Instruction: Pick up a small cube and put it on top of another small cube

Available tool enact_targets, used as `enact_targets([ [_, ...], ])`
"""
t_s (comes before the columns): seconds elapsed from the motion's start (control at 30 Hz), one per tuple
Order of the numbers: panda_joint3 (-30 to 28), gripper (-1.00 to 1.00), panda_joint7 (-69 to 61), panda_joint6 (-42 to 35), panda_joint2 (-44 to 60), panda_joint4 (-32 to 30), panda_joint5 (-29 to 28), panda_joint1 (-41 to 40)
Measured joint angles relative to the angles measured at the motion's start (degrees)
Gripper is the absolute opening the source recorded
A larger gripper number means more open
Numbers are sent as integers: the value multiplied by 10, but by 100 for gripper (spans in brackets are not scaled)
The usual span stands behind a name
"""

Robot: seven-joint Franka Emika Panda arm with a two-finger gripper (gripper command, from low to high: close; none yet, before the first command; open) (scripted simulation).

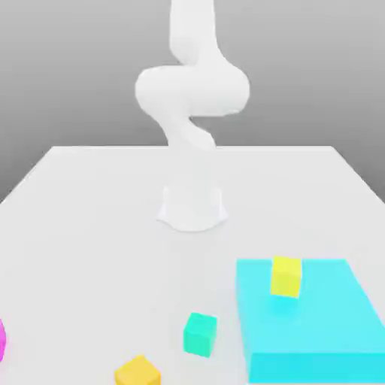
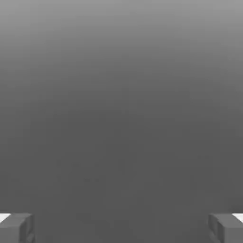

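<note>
Jaws wide apart, nothing between fingertips [image 2: 16, 228]. Orange-yellow cube [image 1: 138, 371] on table [image 1: 90, 225], teal-green cube [image 1: 200, 334] near, at 2 o'clock.

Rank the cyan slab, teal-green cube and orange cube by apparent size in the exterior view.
1. Cyan slab, by far the largest.
2. Teal-green cube and orange cube: they look alike, so no ranking.

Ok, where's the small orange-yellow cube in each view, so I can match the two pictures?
Exterior view: the orange-yellow cube sits on the table at the picture's bottom edge, to the exterior view's left of the teal-green cube, apart from it.
Hand view: plain grey backdrop beyond the open gripper.
Shared landmark: probably that grey backdrop, also behind the arm in the exterior view.
</note>
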Motion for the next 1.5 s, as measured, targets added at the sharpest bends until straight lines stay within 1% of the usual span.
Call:
enact_targets([
  [0.3, 38, 0, 138, 60, 191, -7, -43, -66],
  [0.6, 42, 0, 265, 120, 378, -15, -76, -102],
  [0.77, 36, 0, 319, 155, 479, -20, -69, -111],
  [0.93, 34, 0, 352, 193, 578, -25, -36, -117],
  [1.07, 25, 0, 365, 251, 661, -11, -39, -112],
  [1.1, 22, -100, 367, 265, 679, -8, -42, -110],
  [1.33, 22, -100, 368, 269, 683, -7, -43, -110],
  [1.5, 35, -100, 363, 204, 593, -32, -27, -116],
])
